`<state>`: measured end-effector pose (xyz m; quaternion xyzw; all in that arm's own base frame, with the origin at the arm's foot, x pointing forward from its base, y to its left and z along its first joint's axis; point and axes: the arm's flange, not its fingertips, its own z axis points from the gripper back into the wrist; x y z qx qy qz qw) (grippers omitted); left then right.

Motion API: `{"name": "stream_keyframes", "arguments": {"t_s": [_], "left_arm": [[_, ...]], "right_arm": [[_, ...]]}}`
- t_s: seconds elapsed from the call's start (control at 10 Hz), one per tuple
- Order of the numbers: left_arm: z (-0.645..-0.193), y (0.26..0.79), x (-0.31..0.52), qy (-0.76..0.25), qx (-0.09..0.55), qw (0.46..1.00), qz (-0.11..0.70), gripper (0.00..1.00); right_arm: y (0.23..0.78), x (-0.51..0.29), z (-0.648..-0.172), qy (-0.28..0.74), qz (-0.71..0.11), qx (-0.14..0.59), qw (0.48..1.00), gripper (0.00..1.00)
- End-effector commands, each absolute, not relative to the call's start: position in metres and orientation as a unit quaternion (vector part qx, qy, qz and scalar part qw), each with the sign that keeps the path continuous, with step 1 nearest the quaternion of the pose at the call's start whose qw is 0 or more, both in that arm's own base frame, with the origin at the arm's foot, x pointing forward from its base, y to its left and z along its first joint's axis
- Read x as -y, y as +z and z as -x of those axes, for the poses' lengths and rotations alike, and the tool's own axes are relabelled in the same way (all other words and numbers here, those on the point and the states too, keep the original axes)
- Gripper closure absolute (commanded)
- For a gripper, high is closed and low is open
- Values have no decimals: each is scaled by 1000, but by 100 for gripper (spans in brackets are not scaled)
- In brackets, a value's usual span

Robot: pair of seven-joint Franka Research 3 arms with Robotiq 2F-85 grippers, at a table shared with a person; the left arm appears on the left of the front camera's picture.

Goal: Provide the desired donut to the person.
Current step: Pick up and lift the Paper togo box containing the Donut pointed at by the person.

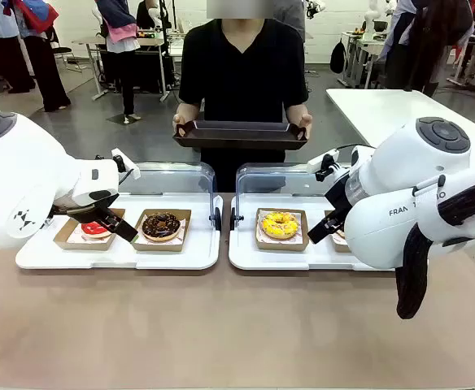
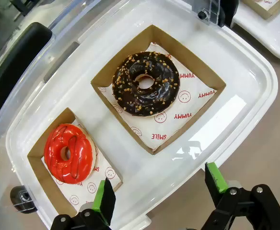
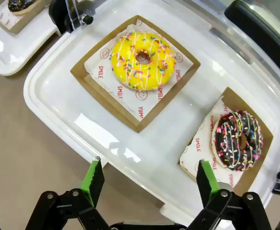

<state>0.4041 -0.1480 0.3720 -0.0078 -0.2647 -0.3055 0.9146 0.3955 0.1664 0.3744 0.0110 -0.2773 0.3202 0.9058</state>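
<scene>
The person [image 1: 243, 73] in a black T-shirt stands at the far side holding a dark brown tray [image 1: 241, 134] with both hands. On the left white tray [image 1: 115, 252] lie a red-glazed donut [image 2: 68, 152] and a chocolate donut with nuts [image 2: 146, 83], each in a cardboard box. The right white tray [image 3: 58, 91] carries a yellow sprinkled donut [image 3: 142, 60] and a chocolate sprinkled donut [image 3: 239, 140]. My left gripper [image 2: 159, 191] hovers open over the left tray's near edge. Above the right tray's near edge, my right gripper [image 3: 149, 177] is open with nothing in it.
Clear hinged lids [image 1: 172, 175] stand raised behind both trays, with black knobs [image 1: 224, 218] between them. Bare brown table lies in front of the trays. A white table [image 1: 400, 106] and other people are in the background.
</scene>
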Motion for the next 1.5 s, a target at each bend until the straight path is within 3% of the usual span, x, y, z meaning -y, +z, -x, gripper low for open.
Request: {"name": "stream_keyframes", "arguments": {"t_s": [0.0,1.4], "left_arm": [[-404,372,148,-306,265,915,8,0],[-404,372,148,-306,265,915,8,0]], "right_arm": [[374,-166,-395,320,-11,277,906,0],[374,-166,-395,320,-11,277,906,0]]}}
